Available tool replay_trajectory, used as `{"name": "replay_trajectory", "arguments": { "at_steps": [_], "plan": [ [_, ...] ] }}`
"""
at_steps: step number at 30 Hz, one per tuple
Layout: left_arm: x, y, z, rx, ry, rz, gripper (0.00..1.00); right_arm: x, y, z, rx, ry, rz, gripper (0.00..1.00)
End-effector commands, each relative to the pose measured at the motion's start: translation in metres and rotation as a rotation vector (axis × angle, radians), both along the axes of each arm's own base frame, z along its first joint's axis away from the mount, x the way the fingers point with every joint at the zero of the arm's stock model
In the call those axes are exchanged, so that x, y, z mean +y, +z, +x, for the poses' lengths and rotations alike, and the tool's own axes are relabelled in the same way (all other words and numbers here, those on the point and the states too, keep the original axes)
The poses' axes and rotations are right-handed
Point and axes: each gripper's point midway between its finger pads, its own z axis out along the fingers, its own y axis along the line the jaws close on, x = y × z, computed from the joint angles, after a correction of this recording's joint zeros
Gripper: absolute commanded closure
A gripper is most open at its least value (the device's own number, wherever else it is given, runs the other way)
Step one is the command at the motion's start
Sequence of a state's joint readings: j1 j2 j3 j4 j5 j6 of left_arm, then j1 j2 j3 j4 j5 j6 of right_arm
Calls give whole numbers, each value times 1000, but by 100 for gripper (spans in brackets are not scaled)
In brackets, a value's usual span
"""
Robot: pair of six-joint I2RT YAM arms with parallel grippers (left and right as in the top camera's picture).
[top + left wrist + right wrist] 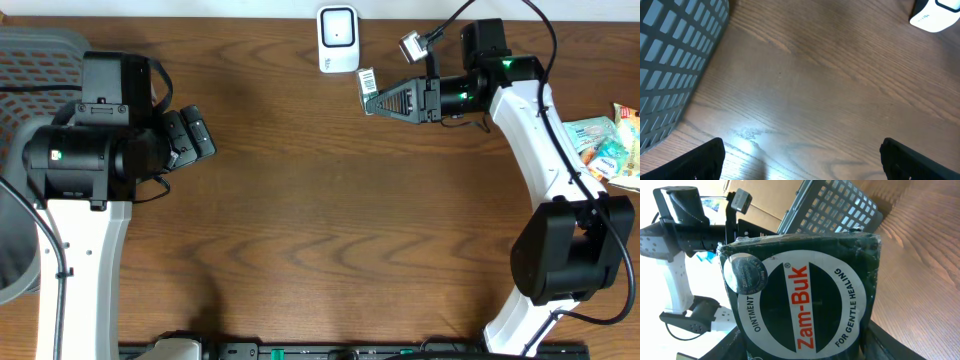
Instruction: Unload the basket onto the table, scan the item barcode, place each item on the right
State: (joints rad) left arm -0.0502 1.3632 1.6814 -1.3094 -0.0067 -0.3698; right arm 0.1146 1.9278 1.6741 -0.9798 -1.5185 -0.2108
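Left hand (195, 138): spread wide, nothing between its jaws, hanging over bare tabletop (300, 220) with the grey mesh basket (675, 60) close at its side.
Packets (605, 148): loose heap at the right edge, well apart from everything in play.
Right hand (372, 100): clamped on the Zam-Buk box (805, 295), raised off the wood and stretched toward the far edge.
Box: gripped at one end, its round-printed face turned to the right wrist camera; from overhead, a white barcode label (367, 79) on the side facing up.
Scanner (338, 38): white unit at the far edge, just beyond the box, near but not touching.
Done so far: item lifted and brought up beside the scanner.
Left to do: probably turning or shifting the label squarely to the scanner's window; no visible sign of a completed read.
Progress: judged well along, with only the presentation itself outstanding.
Risk: label angled away from the window, so no read.
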Motion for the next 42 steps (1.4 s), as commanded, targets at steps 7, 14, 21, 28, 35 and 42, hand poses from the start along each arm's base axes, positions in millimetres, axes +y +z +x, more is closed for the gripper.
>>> {"name": "replay_trajectory", "arguments": {
  "at_steps": [7,14,21,28,35,42],
  "plan": [
    [3,2,-1,-4,19,5,2,2,12,-4,-23,19,36,57],
    [3,2,-1,-4,19,5,2,2,11,-4,-24,16,30,57],
    [3,2,-1,-4,19,5,3,2,10,-3,-27,15,26,57],
    [3,2,-1,-4,19,5,2,4,7,-3,-31,11,6,57],
    [3,2,-1,-4,20,5,2,4,2,-1,-34,2,-19,57],
    [3,2,-1,-4,19,5,2,4,2,-1,-35,1,-22,57]
  ]
}}
